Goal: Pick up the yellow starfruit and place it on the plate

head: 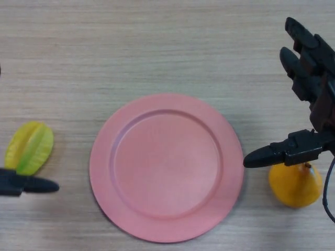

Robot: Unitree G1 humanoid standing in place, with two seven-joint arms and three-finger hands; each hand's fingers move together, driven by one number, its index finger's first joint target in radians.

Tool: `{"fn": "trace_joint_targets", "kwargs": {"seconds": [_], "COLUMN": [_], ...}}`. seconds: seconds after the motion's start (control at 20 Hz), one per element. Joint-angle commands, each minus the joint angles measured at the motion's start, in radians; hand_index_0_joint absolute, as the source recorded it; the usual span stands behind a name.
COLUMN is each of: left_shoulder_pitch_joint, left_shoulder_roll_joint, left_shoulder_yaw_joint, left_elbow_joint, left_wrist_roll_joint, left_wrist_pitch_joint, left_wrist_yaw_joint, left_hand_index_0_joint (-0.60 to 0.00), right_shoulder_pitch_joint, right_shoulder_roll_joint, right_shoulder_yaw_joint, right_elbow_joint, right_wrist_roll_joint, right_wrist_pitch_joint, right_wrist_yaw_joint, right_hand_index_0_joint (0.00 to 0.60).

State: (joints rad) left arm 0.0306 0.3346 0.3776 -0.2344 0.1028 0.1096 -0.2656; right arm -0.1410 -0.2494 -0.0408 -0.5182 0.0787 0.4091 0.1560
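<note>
The yellow-green starfruit (30, 148) lies on the table at the left, a little left of the pink plate (166, 168). The plate sits in the middle and holds nothing. Only a part of my left hand (27, 183) shows at the left edge, just below the starfruit, one finger pointing right. My right hand (312, 89) is at the right edge, open, its fingers straight and its thumb reaching left toward the plate's rim. It holds nothing.
A yellow-orange pear-like fruit (294, 183) stands on the table right of the plate, just below my right hand's thumb. The table is light wood grain.
</note>
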Motion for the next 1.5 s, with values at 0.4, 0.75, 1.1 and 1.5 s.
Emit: {"fn": "trace_joint_targets", "kwargs": {"seconds": [0.4,0.75,1.1,1.5], "left_shoulder_pitch_joint": [-0.108,-0.185,-0.156,-0.088], "left_shoulder_roll_joint": [0.13,0.162,0.149,0.13], "left_shoulder_yaw_joint": [0.0,-0.088,-0.074,-0.038], "left_elbow_joint": [0.273,0.48,0.441,0.312], "left_wrist_roll_joint": [0.134,0.289,0.249,0.184], "left_wrist_pitch_joint": [-0.271,-0.426,-0.379,-0.294], "left_wrist_yaw_joint": [0.113,0.298,0.279,0.096], "left_hand_index_0_joint": [0.0,0.0,-0.5,-0.6], "right_shoulder_pitch_joint": [-0.002,0.023,0.041,0.023], "right_shoulder_roll_joint": [-0.032,-0.042,-0.038,-0.041], "right_shoulder_yaw_joint": [-0.089,-0.118,-0.129,-0.125], "right_elbow_joint": [-0.109,-0.128,-0.15,-0.202], "right_wrist_roll_joint": [0.054,0.035,0.032,0.048], "right_wrist_pitch_joint": [-0.113,-0.121,-0.117,-0.041], "right_wrist_yaw_joint": [-0.015,-0.014,-0.012,-0.025], "right_hand_index_0_joint": [0.0,0.0,0.0,0.0]}}
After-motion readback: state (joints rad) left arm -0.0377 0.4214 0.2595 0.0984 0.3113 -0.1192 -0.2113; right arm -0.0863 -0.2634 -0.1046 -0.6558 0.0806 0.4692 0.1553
